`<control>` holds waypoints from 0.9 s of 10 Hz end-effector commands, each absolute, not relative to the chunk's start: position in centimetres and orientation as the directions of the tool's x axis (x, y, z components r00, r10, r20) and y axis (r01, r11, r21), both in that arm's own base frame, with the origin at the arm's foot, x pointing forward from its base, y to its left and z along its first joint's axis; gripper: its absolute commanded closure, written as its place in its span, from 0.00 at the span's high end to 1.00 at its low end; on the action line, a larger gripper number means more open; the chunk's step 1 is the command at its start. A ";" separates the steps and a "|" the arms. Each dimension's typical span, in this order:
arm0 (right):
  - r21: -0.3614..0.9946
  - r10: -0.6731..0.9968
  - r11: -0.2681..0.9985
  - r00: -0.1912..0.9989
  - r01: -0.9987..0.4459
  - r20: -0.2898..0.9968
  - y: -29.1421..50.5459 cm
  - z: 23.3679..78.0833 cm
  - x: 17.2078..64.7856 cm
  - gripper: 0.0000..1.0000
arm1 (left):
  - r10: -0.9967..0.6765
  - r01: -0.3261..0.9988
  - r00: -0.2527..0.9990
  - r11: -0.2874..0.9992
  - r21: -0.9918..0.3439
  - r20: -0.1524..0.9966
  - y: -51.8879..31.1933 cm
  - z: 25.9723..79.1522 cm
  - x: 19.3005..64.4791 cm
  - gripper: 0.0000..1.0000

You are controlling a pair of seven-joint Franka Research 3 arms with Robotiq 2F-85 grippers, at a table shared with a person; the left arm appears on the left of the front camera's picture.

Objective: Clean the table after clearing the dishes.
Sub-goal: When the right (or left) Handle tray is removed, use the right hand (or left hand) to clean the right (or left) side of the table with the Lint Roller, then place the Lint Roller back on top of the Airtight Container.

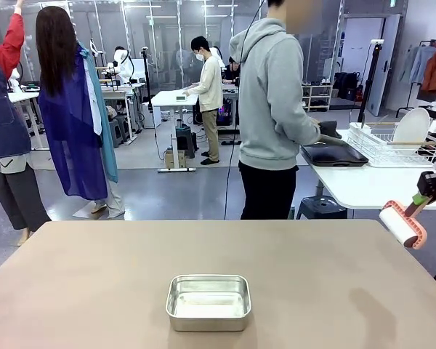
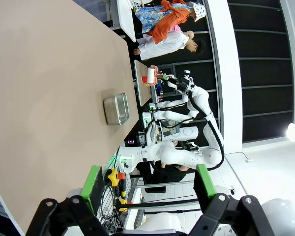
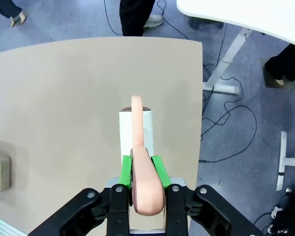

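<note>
Holding a lint roller by its salmon-pink handle, the right gripper sits above the table's right edge, near the far right corner. Jaws clenched on the handle; the green pads press both sides of it in the right wrist view. Roller's white drum hangs clear of the taupe top, tilted, with its shadow on the surface below.

Left gripper: jaws released, nothing between the green pads. It is raised off the table's left side; the left wrist view looks across the whole top toward the right arm.

Table top is bare except for a small steel pan, rectangular with rounded corners, standing near the middle of the near edge. Pan and roller are well apart.

Dishes: a white plate stands upright in a white wire rack on the smaller white table beyond the far right corner. A person in a grey hoodie stands at that table, hands on a dark tray lying flat beside the rack.
</note>
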State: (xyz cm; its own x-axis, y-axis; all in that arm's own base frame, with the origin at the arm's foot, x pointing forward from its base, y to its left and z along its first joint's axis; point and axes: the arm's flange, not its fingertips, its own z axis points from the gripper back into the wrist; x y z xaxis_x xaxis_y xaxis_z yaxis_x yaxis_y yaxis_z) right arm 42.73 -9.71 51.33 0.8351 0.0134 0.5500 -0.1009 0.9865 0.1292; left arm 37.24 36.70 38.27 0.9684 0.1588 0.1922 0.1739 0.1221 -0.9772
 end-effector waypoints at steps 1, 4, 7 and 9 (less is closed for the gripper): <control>0.122 0.018 0.987 0.822 -0.106 0.570 -9.7 51.5 42.7 0.22 | 0.155 0.179 0.968 0.134 -0.975 0.199 36.5 38.3 36.5 0.93; 0.122 0.018 0.987 0.822 -0.106 0.570 -9.7 51.5 42.7 0.22 | 0.155 0.179 0.968 0.134 -0.975 0.199 36.5 38.3 36.5 0.93; 0.122 0.018 0.987 0.822 -0.106 0.570 -9.7 51.5 42.7 0.22 | 0.155 0.179 0.968 0.134 -0.975 0.199 36.5 38.3 36.5 0.93; 0.122 0.018 0.987 0.822 -0.106 0.570 -9.7 51.5 42.7 0.22 | 0.155 0.179 0.968 0.134 -0.975 0.199 36.5 38.3 36.5 0.93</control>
